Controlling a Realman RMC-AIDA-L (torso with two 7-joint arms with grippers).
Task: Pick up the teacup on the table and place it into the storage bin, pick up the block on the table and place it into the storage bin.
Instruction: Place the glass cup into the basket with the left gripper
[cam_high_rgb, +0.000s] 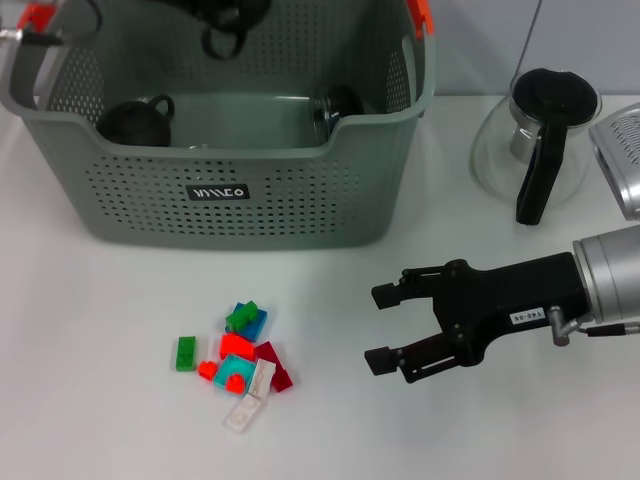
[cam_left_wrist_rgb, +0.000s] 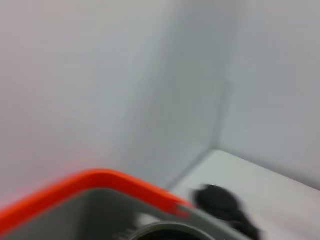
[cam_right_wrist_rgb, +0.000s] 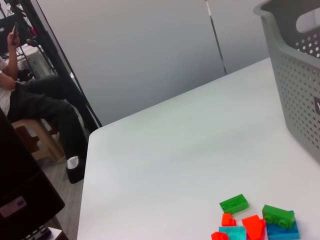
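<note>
my right gripper (cam_high_rgb: 382, 326) hangs over the table (cam_high_rgb: 80, 400) with fingers spread wide, holding nothing, just beside the blocks (cam_high_rgb: 240, 355) heaped near the front edge. the bin (cam_high_rgb: 230, 190) sits at the back edge, a dark teacup (cam_high_rgb: 135, 118) already in its left corner. left gripper has its fingers nearly shut, most likely on something.

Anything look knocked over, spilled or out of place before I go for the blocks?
Nothing spilled or damaged. The blocks lie in a loose heap on the table, one green block slightly apart. A dark cup lies in the storage bin. The right tool hovers open beside the heap.
</note>
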